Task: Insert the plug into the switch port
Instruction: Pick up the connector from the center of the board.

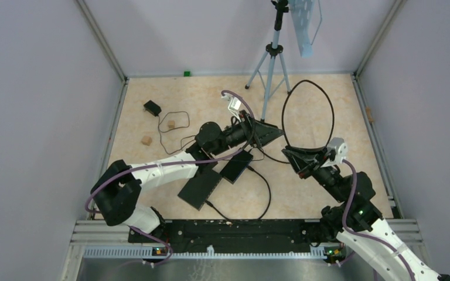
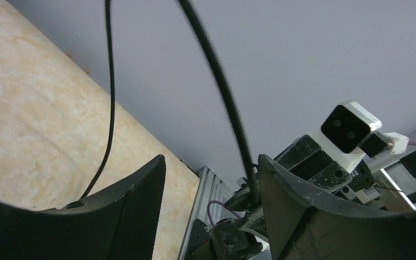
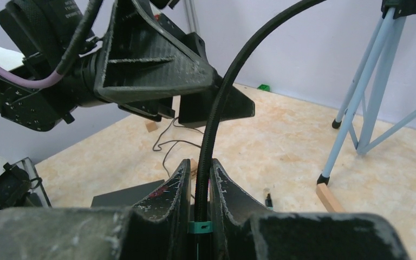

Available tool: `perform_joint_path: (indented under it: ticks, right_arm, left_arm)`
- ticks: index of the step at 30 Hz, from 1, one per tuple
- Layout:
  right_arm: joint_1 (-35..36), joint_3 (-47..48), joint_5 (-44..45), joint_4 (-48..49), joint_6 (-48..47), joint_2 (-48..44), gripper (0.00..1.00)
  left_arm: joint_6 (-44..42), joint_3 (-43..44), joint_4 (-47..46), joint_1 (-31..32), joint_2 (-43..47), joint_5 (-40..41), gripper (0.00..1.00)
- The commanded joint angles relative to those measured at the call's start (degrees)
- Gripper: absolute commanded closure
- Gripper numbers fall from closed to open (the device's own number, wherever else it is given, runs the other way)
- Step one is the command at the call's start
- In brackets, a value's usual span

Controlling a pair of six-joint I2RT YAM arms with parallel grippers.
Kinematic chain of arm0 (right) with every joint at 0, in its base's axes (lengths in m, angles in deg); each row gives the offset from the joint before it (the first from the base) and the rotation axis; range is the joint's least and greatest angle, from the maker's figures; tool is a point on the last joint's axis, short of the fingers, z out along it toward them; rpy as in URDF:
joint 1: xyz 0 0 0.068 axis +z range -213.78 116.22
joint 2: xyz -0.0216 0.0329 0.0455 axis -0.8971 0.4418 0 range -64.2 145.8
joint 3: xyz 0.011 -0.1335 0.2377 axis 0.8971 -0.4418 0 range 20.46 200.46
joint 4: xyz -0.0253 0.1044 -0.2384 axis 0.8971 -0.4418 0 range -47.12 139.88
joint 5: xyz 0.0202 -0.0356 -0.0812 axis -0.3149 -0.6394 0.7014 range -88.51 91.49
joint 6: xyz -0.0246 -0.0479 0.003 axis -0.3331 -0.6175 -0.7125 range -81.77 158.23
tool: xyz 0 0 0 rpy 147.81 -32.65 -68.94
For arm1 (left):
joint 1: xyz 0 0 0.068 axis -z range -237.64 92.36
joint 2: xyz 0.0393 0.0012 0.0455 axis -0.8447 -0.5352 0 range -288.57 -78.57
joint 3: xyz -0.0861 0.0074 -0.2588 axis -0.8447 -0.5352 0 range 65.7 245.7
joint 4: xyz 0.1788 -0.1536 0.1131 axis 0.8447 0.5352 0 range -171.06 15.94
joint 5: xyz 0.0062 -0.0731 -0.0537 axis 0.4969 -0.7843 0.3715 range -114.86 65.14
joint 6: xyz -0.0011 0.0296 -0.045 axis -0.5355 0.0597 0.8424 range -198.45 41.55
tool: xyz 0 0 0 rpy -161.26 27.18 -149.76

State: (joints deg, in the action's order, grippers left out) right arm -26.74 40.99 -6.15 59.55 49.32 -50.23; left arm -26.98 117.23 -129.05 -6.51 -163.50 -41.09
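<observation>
The right tool [image 3: 200,162] sits right of the middle of the bench [image 1: 310,199]. It is pinched narrow on a black cable [image 1: 307,81], which stands up from between its fingers. A green band [image 3: 199,227] circles the cable low in the grip. The cable rises in a tall loop toward the bench's far edge and comes back down beside the right wrist. The plug itself cannot be made out in any view.

The left tool [image 2: 211,160] reaches over the middle of the bench, its tips pointing at the right tool and just beside it. Its jaws stand wide apart. The cable passes through the gap, close against the inner face of one finger [image 2: 298,211] and apart from the other.

Under the left arm, two flat black boxes lie near the middle of the bench. These are a small box [image 1: 236,165] and a larger box [image 1: 200,188] closer to the near edge. A thin black lead [image 1: 269,196] curves from one to the other. Which box is the switch cannot be told, and no port shows.

A tripod [image 1: 272,58] stands by the far edge. Toward the far left corner lie a small black adapter [image 1: 152,108] with a thin wire, a wooden block [image 1: 171,124] and a second block [image 1: 146,140].
</observation>
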Motion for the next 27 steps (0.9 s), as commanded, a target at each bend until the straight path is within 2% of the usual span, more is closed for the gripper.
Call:
perform_joint_path:
  ticks: [1,6,13,16,18,20,21,22,25,27]
  right_arm:
    - [0.5,0.8,1.8,0.1,-1.1,-0.7,1.00]
    - [0.5,0.5,3.2,0.7,-1.2,-0.8,1.00]
    - [0.4,0.1,-4.3,3.1,-0.5,2.4,1.00]
    - [0.4,0.5,-6.4,3.5,-1.0,4.0,1.00]
    - [0.4,0.8,-7.2,3.4,-1.6,4.6,1.00]
    - [0.4,1.4,-7.4,2.7,-2.8,4.8,1.00]
    - [0.5,2.0,-7.4,2.0,-3.7,4.7,1.00]
    - [0.5,2.7,-7.6,1.0,-5.0,4.6,0.96]
    - [0.4,6.0,-9.3,-3.7,-10.3,4.3,0.60]
    - [0.5,8.8,-10.3,-6.7,-14.1,4.1,0.46]
  left_arm:
    - [-1.6,2.4,-4.7,-0.1,1.5,-3.2,0.32]
    - [-2.3,0.6,-3.9,-0.1,3.1,-2.6,0.28]
    - [-1.7,1.6,-2.8,-0.1,1.7,-4.0,0.31]
    - [-1.5,2.8,-2.8,0.0,0.5,-5.3,0.43]
    - [-1.9,3.8,-2.2,0.0,-0.4,-6.6,0.55]
    - [-3.4,5.4,0.1,0.0,-1.2,-8.8,0.89]
    - [-4.6,6.5,2.0,0.0,-1.4,-9.8,1.00]
    - [-6.2,8.0,4.6,0.0,-1.4,-10.5,1.00]
    - [-12.5,10.3,12.0,-0.1,-0.2,-11.1,1.00]
    - [-17.5,11.7,18.2,-0.1,1.3,-10.2,1.00]
